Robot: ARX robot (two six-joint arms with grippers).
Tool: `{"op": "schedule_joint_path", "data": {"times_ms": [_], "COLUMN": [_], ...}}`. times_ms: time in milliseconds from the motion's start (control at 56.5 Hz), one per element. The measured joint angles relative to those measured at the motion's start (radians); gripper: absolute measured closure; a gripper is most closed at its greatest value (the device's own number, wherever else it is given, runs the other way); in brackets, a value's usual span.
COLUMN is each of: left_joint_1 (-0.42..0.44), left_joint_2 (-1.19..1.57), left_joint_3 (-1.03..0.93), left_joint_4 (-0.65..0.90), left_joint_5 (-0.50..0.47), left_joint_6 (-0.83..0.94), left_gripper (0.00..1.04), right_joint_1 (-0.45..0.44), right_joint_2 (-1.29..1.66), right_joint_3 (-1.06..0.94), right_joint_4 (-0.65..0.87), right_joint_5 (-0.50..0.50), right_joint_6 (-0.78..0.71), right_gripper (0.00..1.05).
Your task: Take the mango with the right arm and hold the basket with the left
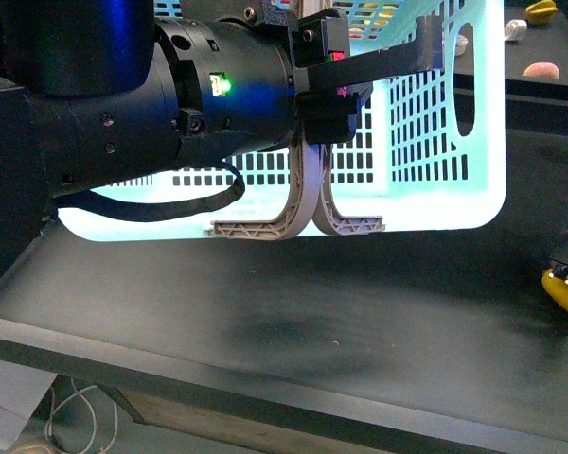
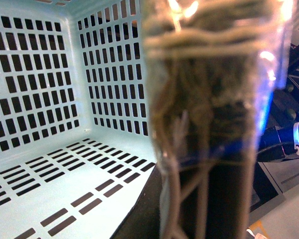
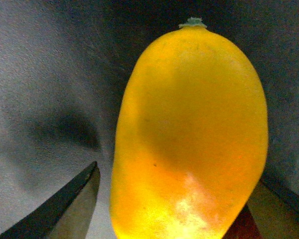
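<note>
Left gripper (image 1: pixel 360 71) is pinching the grey handles (image 1: pixel 303 203) of the turquoise basket (image 1: pixel 426 123), whose slotted body is sitting just beyond its jaws, while right gripper (image 3: pixel 174 199) is straddling the mango (image 3: pixel 189 129), jaws spread, fruit lying between them with a gap on one side.

No text, label, brand, number or sign can be read in any of the three views. A small green light (image 1: pixel 223 87) is seen on the left arm (image 1: pixel 161 104), but no lettering can be made out beside it.
</note>
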Motion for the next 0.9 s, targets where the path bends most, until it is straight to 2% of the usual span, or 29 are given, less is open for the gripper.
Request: {"op": "schedule_joint_path", "data": {"times_ms": [106,442,902], "left_joint_1": [0.000,0.000,0.000], "left_joint_2": [0.000,0.000,0.000], "left_joint_3": [0.000,0.000,0.000], "left_joint_4": [0.000,0.000,0.000], "left_joint_5": [0.000,0.000,0.001], "left_joint_6": [0.000,0.000,0.000], "left_gripper": [1.00,1.00,1.00], "right_joint_1": [-0.002,-0.008,0.000], "right_joint_2": [0.001,0.002,-0.114], "right_joint_3": [0.000,0.000,-0.155], "right_joint_4": [0.002,0.033,0.184], "right_joint_5": [0.000,-0.015,-0.182], "right_joint_6": [0.002,0.018,0.288], "right_gripper": [0.42,0.43,0.44]}}
